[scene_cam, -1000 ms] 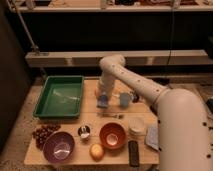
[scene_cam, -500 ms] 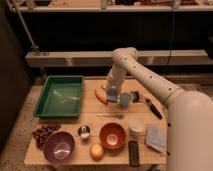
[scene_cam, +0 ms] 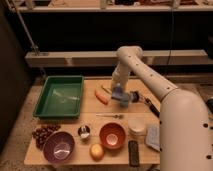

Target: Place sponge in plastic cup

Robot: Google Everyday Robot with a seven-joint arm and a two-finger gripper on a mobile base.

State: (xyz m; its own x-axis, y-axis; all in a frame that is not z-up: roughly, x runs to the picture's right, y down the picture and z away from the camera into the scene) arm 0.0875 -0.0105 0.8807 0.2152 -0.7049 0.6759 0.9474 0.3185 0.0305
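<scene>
Blue on blue at the far side of the counter (scene_cam: pixel 65 125): the gripper (scene_cam: pixel 118 93) of a white robot arm (scene_cam: pixel 135 67) hangs directly over the plastic cup (scene_cam: pixel 123 99), with a darker blue mass, judged to be the sponge (scene_cam: pixel 118 92), at its tip and touching or just above the cup's rim. That alignment suggests the sponge is poised for lowering or release into the cup. The jaws are shut, but whether they pinch the sponge cannot be told, since gripper, sponge and cup merge into one patch; nor is it clear whether the sponge has entered the cup. An orange carrot (scene_cam: pixel 101 97) lies just left of the cup, a green tray (scene_cam: pixel 60 96) sits toward the far-left corner, and a dark-handled tool (scene_cam: pixel 148 104) lies to the cup's right. The arm's bulky base (scene_cam: pixel 185 135) blocks the counter's right edge, partly hiding a pale folded cloth (scene_cam: pixel 152 136).
</scene>
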